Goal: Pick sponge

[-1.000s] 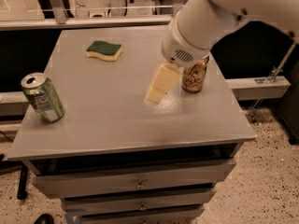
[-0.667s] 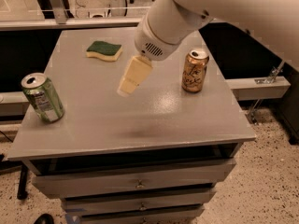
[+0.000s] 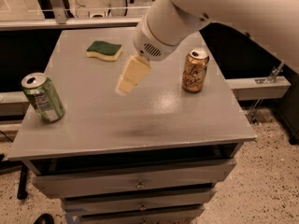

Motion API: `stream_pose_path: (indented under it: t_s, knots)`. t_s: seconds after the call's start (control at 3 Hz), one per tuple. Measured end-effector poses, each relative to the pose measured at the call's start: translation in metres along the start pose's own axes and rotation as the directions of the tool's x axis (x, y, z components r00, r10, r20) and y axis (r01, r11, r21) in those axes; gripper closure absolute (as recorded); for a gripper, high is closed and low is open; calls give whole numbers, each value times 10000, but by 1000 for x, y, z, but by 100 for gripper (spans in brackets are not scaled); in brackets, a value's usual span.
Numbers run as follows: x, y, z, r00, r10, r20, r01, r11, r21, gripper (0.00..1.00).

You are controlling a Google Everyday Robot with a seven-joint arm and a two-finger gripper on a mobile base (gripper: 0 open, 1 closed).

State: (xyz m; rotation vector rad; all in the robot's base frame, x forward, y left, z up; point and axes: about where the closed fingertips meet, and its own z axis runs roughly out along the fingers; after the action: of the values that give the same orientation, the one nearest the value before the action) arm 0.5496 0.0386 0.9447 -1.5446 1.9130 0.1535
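Observation:
The sponge (image 3: 104,50) lies flat at the back left of the grey table top (image 3: 154,120), dark green on top with pale yellow foam below. My gripper (image 3: 124,87) is pale yellow and hangs from the big white arm (image 3: 173,22) above the middle of the table. It points down and to the left, in front of and to the right of the sponge, apart from it. It holds nothing that I can see.
A green can (image 3: 43,98) stands near the table's left edge. A brown and gold can (image 3: 195,70) stands at the right, close to the arm. Drawers (image 3: 140,183) sit under the table top. The floor is level and shows at the left and right.
My gripper has moved left, from beside the brown can to above the table's middle, nearer the sponge. The sponge and both cans have not moved.

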Motion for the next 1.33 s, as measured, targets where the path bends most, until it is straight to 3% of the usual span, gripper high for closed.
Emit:
stream_pose_path:
  t_s: [0.33,0.67,1.33]
  knots:
    - [-10,-14,24,9970,472,620,-480,9988,117,0]
    - [-27,-37,64,9855,985,1383,-1006,9949,82,0]
    - [-50,-87,143,9625,1721,2097,-1731,9848,-134,0]
